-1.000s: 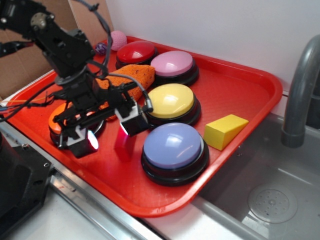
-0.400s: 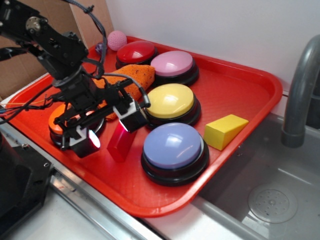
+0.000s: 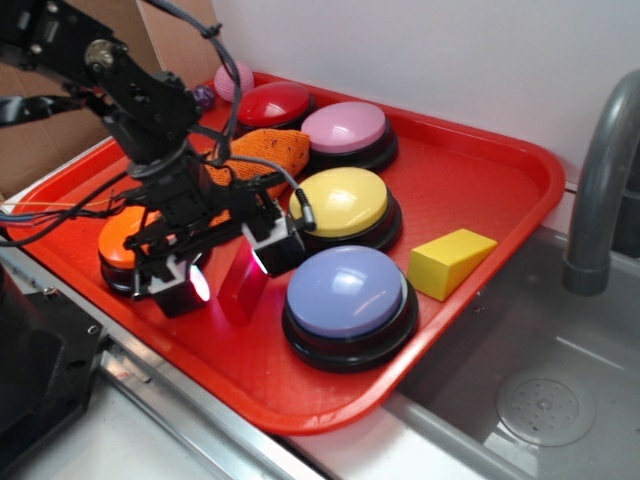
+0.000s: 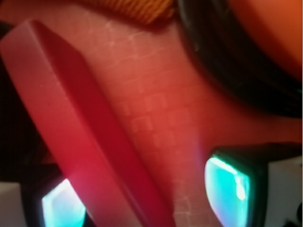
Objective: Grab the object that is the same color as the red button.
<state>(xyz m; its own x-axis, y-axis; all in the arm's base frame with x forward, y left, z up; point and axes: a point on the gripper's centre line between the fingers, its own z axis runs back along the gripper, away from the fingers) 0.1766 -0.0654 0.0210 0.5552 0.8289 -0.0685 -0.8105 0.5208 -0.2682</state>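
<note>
The object, a long narrow red block [image 3: 243, 287], lies on the red tray [image 3: 480, 190] between the orange button and the lavender button. My gripper [image 3: 232, 270] is open and low over the tray, one finger on each side of the block. In the wrist view the block [image 4: 71, 104] runs diagonally from upper left to bottom centre, close against the left pad [image 4: 59, 208], with a gap to the right pad [image 4: 227, 187]. The red button [image 3: 272, 103] sits at the tray's far corner, clear of the arm.
Pink [image 3: 345, 127], yellow [image 3: 343, 200], lavender [image 3: 347, 290] and orange [image 3: 120, 242] dome buttons crowd the tray. An orange knitted cloth [image 3: 268, 150] lies behind the gripper. A yellow wedge [image 3: 450, 262] sits at the right. A faucet [image 3: 600, 180] and sink [image 3: 540, 400] lie beyond the tray.
The gripper has shifted right and come down lower around the red block, which tipped slightly and now sits between the fingers. The fingers stay apart.
</note>
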